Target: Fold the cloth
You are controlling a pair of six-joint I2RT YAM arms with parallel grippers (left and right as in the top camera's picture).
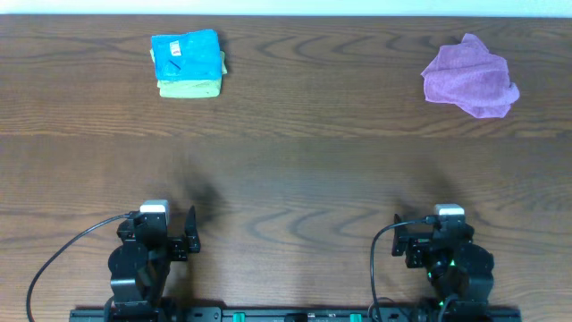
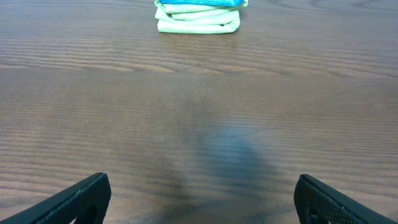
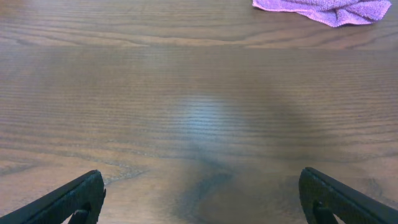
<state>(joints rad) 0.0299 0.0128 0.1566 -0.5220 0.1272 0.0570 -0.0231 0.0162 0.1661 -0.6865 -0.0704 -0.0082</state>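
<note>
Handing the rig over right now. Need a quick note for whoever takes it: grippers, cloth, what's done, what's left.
Grippers: the left gripper and the right gripper both have jaws open and empty, at the near edge of the dark wooden table.
Cloth: the crumpled lilac-purple microfibre cloth lies bunched at the far right, ahead of the right arm.
Also there: a stack of folded cloths, blue on yellow-green, at the far left.
Done: nothing.
Left: spread the purple cloth flat, then fold it.
</note>
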